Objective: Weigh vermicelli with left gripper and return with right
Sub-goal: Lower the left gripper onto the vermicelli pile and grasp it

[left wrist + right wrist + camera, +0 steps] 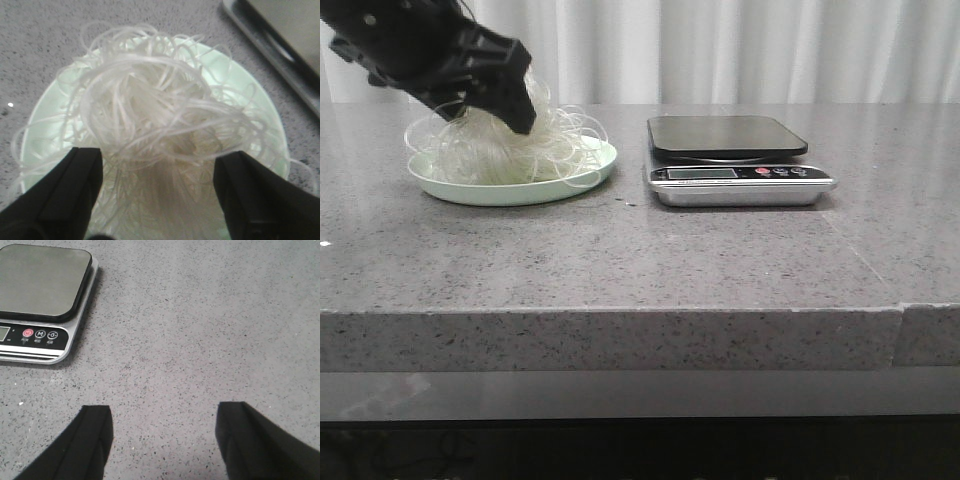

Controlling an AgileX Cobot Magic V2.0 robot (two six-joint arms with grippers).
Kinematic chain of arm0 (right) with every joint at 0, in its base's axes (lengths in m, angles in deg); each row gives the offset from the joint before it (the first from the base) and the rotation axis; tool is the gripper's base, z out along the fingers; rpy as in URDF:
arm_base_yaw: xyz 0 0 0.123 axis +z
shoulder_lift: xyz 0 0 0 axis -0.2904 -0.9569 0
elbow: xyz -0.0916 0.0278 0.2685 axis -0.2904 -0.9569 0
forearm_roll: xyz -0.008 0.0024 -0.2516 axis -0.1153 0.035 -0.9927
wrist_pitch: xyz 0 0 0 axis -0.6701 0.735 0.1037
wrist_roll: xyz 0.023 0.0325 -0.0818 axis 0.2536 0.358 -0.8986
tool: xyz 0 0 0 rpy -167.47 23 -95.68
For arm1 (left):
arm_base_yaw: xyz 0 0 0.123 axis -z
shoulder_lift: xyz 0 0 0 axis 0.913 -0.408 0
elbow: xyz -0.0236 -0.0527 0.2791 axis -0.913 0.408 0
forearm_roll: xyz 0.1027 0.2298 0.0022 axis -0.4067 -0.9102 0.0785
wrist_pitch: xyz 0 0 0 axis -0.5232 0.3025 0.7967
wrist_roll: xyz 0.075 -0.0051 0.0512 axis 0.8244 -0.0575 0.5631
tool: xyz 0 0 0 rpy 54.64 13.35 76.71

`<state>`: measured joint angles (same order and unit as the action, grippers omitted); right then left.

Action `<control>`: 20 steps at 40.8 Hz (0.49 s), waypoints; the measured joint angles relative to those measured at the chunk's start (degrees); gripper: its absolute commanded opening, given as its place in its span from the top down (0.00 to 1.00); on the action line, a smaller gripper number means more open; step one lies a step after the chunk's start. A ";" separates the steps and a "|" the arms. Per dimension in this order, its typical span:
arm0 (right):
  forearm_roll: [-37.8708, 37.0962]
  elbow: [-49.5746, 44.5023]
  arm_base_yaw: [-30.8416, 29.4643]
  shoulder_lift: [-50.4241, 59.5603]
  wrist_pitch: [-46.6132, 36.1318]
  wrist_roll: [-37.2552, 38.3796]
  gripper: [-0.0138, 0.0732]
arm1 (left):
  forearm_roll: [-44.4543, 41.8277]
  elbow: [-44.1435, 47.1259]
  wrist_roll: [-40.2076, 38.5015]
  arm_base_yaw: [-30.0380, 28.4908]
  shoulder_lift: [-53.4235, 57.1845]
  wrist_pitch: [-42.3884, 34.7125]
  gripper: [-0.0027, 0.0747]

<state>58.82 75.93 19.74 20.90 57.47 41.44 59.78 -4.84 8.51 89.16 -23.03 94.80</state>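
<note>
Far left of the table, the left gripper [515, 112] is down in the vermicelli [510, 145], which sits heaped on the plate [450, 187]. In the left wrist view the fingers [65, 192] stand wide apart, one on each side of the nest, strands bulging between them, nothing clamped. The nest looks round, no clear long axis, so any squeeze across it should do. Moving right: the scale [740, 160] stands near the plate, its black platform bare. So the carry runs rightward. The right gripper [162, 425] hovers over bare table beyond the scale, jaws apart and holding nothing.
</note>
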 measured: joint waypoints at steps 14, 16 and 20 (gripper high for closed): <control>0.00 0.00 0.00 0.00 0.00 0.00 0.22 | 0.00 -0.42 0.00 0.09 -2.08 -0.70 0.68; 0.00 0.00 0.00 0.00 0.00 0.00 0.22 | 0.00 -0.42 0.00 0.09 -2.08 -0.70 0.73; 0.00 0.00 0.00 0.00 0.00 0.00 0.22 | 0.21 -0.47 0.00 0.09 -2.08 -0.70 0.78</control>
<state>58.82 75.93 19.74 20.90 57.47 41.44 59.99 -5.31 8.51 89.26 -25.11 94.10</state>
